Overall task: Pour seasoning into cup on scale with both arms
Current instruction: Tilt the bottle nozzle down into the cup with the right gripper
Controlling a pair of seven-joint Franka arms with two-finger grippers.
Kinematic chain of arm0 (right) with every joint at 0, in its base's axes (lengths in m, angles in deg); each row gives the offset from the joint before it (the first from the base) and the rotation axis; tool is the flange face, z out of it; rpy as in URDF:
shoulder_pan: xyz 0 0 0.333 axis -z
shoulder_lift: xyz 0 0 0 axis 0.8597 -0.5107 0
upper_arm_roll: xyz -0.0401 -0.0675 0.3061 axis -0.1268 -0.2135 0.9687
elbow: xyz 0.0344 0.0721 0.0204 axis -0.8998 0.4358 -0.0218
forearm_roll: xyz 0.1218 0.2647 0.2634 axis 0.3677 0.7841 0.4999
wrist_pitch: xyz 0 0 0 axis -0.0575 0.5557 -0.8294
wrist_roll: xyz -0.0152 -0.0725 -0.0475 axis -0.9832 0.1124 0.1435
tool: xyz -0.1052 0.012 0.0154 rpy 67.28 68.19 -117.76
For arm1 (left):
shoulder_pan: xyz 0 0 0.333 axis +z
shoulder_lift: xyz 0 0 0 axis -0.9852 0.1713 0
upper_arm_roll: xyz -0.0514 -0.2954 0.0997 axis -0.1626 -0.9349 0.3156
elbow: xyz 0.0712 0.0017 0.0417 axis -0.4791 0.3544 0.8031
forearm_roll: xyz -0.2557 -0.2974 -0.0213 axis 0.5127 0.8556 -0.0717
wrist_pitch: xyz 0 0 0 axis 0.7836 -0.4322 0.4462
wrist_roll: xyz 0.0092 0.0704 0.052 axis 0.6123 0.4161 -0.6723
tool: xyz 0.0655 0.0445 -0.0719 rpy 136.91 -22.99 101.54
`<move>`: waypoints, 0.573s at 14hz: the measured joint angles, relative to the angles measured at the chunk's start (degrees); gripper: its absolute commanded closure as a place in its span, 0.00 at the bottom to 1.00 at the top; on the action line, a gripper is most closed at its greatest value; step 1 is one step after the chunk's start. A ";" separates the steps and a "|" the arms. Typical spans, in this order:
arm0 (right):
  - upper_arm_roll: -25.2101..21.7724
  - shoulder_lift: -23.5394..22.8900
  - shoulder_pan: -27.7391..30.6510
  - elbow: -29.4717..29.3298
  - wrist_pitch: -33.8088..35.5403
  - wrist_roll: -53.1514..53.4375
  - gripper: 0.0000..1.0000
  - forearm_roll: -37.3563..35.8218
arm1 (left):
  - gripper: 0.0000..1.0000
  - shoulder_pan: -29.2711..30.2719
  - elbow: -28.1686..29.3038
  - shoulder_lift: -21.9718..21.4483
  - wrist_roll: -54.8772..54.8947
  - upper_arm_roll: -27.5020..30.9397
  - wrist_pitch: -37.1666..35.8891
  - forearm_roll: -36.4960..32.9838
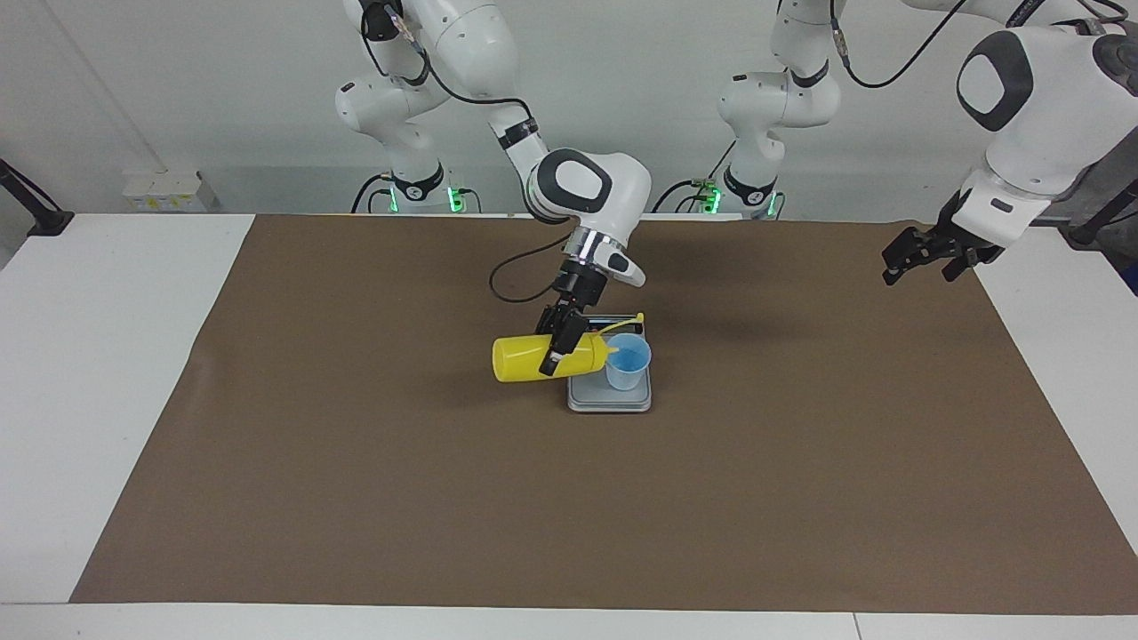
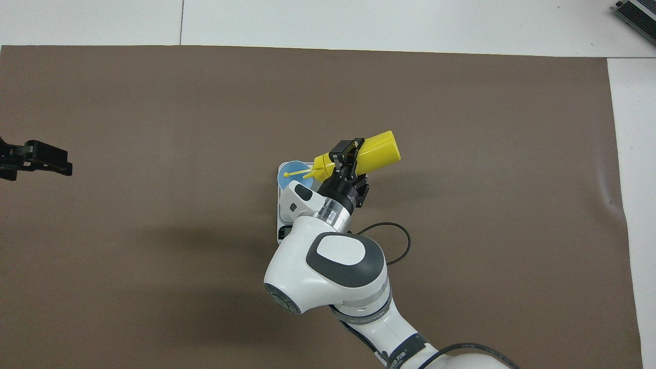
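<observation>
Your right gripper (image 1: 562, 342) pinches the bottle (image 1: 542, 357) around its body, one finger on each side. The bottle lies almost level in the air, its domed top tipped slightly down and reaching over the rim of the cup (image 1: 628, 361). The nozzle sits just above the cup's mouth. The cap strap (image 2: 297, 174) stretches out across the cup opening. The bottle's flat base points toward the right arm's end of the table.

The cup stands upright on the scale (image 1: 610, 396), on the weighing plate. The scale rests on the brown mat (image 1: 800, 462) near the middle of the table.

Your left gripper (image 1: 916, 258) waits in the air over the mat's edge at the left arm's end, well apart from the scale. Its fingers stand wide open.
</observation>
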 measured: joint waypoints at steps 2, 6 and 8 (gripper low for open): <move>0.00 0.00 0.00 0.29 0.00 0.43 0.60 -0.25 | 0.00 0.00 0.00 0.00 0.00 0.00 0.00 0.00; 0.00 0.00 0.00 0.31 0.01 0.89 0.59 -0.32 | 0.00 0.00 0.00 0.00 0.00 0.00 0.00 0.00; 0.00 0.01 0.00 0.30 0.17 1.73 0.59 -0.34 | 0.00 0.00 0.00 0.00 0.00 0.00 0.00 0.00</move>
